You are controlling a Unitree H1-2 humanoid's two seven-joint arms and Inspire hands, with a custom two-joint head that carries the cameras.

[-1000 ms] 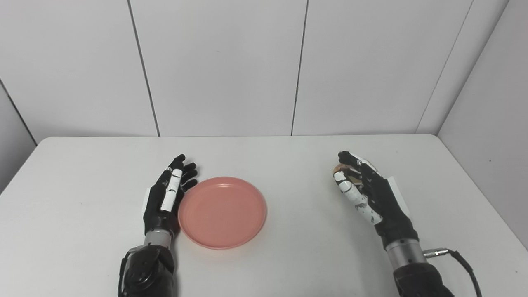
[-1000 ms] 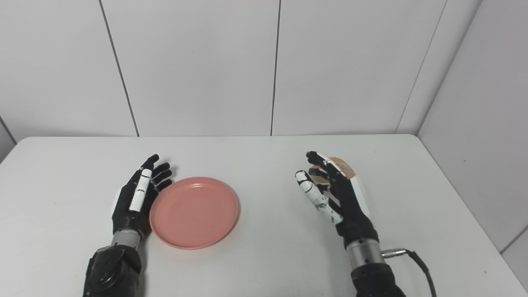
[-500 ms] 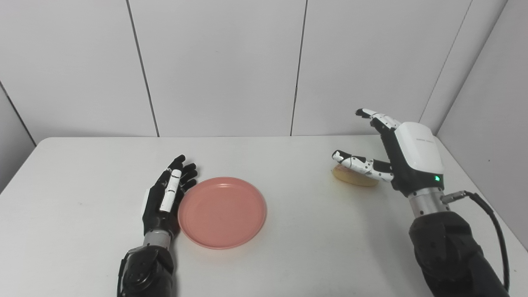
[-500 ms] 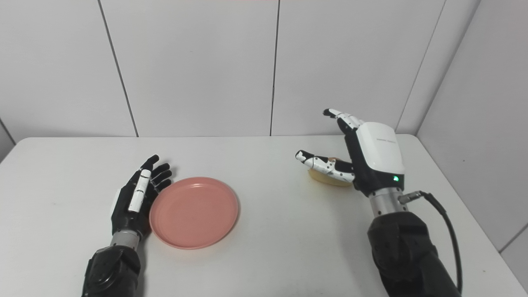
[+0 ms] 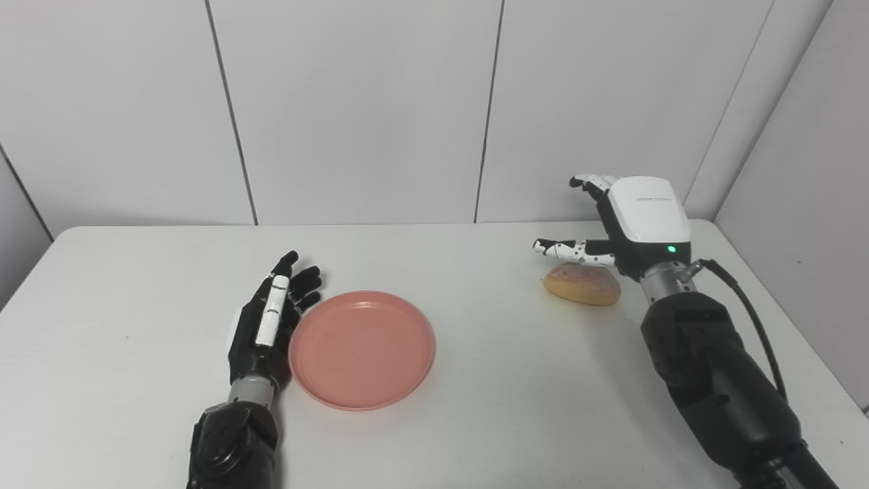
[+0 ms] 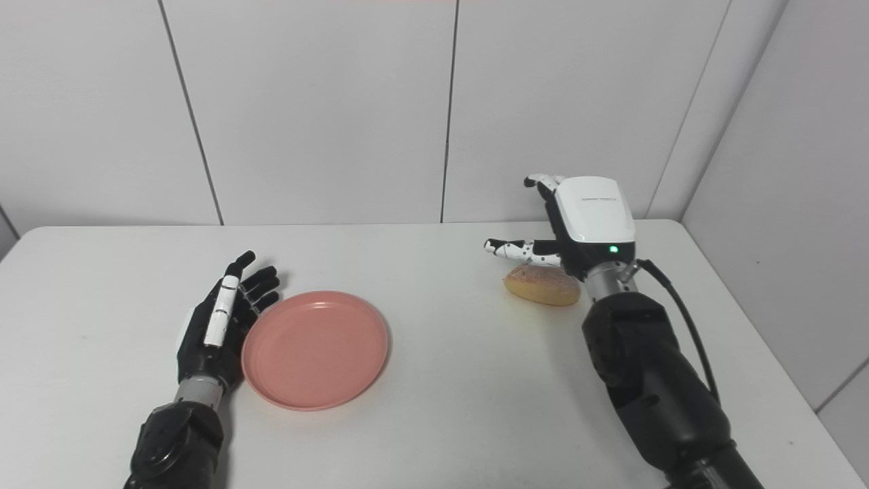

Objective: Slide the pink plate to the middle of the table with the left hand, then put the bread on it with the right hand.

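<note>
Bread (image 5: 582, 284) flat, long axis L-R, under right hand (image 5: 628, 221).

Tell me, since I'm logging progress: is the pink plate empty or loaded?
Empty. The pink plate shows only its bare surface; the bread lies on the table beneath the open right hand.

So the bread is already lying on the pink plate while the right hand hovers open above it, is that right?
Not quite: the bread lies on the bare table, well right of the pink plate, which is empty. The right hand does hover open above it, as the left eye view shows.
</note>
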